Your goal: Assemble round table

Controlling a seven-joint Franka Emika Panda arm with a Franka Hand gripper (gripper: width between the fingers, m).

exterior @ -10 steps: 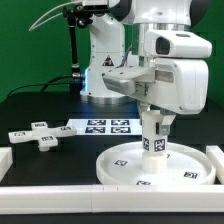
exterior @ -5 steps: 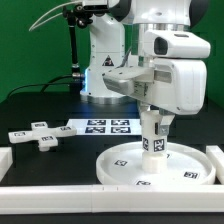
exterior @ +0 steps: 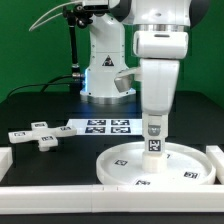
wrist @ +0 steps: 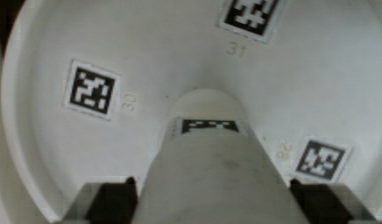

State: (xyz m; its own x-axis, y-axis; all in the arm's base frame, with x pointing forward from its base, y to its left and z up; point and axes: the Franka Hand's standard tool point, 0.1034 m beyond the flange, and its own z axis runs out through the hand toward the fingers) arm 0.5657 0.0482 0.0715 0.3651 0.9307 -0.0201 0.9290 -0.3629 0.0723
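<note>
The large rimmed round disc lies flat on the black table at the front right of the exterior view. The short thick cylinder leg stands upright on the disc's middle, tag facing out. My gripper is shut on the leg's upper part from straight above. In the wrist view the leg runs between my two dark fingers down to the disc, whose tags show around it. The small cross-shaped base lies loose on the table at the exterior view's left.
The marker board lies flat behind the disc, beside the cross base. Plain white border blocks run along the front and at the right edge. The arm's base column stands behind.
My wrist has turned about the upright axis: the hand that showed broad to the exterior view's right is now narrow. The leg stays upright on the disc.
</note>
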